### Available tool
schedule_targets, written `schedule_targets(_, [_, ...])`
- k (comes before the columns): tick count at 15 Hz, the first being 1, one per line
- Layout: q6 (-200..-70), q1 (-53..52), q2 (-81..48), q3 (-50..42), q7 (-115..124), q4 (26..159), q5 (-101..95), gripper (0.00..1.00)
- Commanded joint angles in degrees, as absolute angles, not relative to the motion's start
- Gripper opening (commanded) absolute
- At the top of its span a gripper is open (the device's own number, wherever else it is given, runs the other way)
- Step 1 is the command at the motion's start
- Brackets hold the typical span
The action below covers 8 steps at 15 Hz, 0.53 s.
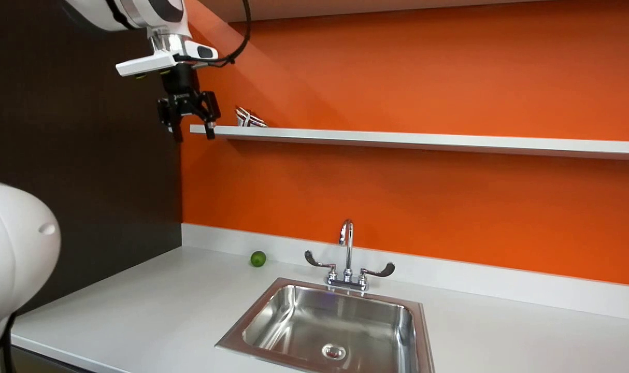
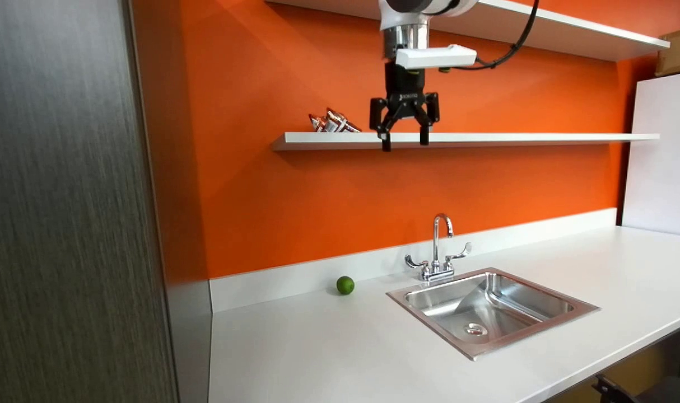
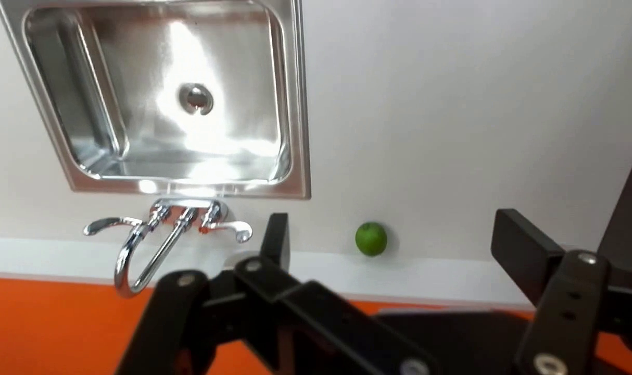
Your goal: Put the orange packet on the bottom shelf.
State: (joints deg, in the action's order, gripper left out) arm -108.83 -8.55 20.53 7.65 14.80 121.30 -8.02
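Black gripper [image 2: 405, 140]: hangs pointing toward six o'clock in both exterior views;
Jaws: spread wide apart; in the wrist view the gap between the fingers [image 3: 524, 255] shows countertop [image 3: 451, 130] and a green ball [image 3: 371, 239] beyond; in both exterior views a finger overlaps the line of the bottom shelf [image 2: 513, 137]; contact cannot be told;
Orange packet [image 2: 335, 122]: crinkled, white-marked; rests on the bottom shelf, toward its nine-o'clock end in both exterior views; in an exterior view it lies between nine and ten o'clock from the gripper, apart;
Long axis: roughly ten to four o'clock in both exterior views; a raised corner points near eleven, the low end toward four;
Sink [image 3: 296, 104]: ten o'clock from the green ball in the wrist view; tap [image 3: 189, 213] along its six-o'clock rim
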Motion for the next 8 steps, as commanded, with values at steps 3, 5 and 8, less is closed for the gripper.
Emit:
schedule_targets(3, [-114.7, -8.3, 25.8, 5.0, 1.9, 137.2, -4.0, 1.0])
schedule_targets(5, [-118.3, -8.3, 26.5, 4.3, -0.9, 142.0, -4.4, 1.0])
schedule_targets(8, [-118.5, -7.7, 24.1, 5.1, 0.1, 141.6, -5.1, 1.0])
